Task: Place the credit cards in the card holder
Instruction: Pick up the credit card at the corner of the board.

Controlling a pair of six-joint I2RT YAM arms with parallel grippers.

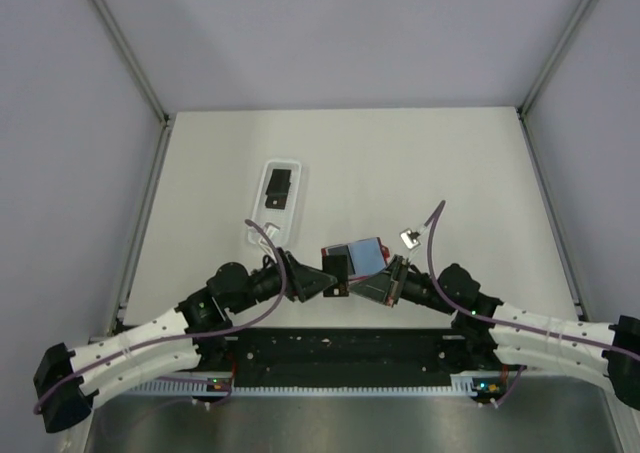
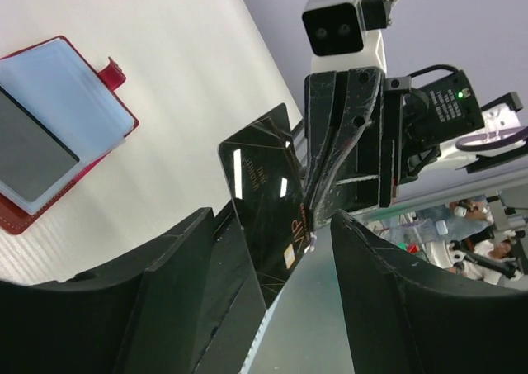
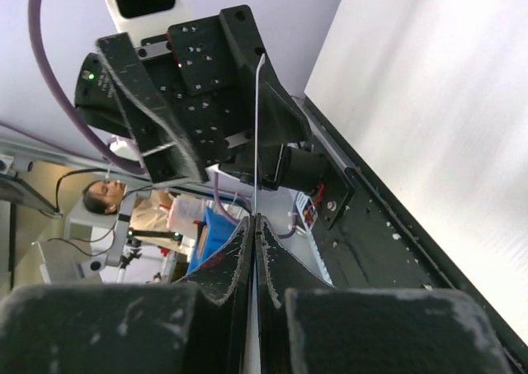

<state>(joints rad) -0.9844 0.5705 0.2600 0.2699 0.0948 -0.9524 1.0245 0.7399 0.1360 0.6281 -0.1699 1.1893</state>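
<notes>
A black credit card (image 2: 262, 194) stands on edge in the air, and my right gripper (image 3: 254, 222) is shut on it; in the right wrist view the card (image 3: 258, 134) shows as a thin pale line. My left gripper (image 2: 272, 225) is open, its fingers (image 2: 177, 267) wide on either side of the card's lower end. The card holder (image 1: 362, 261) lies open on the table just behind both grippers, red with its pale blue-grey inside up. It shows in the left wrist view too, the card holder (image 2: 58, 134) with its tab. From above, the left gripper (image 1: 316, 277) and right gripper (image 1: 350, 283) meet at the card (image 1: 335, 266).
A white oblong tray (image 1: 262, 223) lies on the table to the left rear with another black card (image 1: 278, 185) in it. The black base rail (image 1: 340, 348) runs along the near edge. Grey walls enclose the table (image 1: 450, 163).
</notes>
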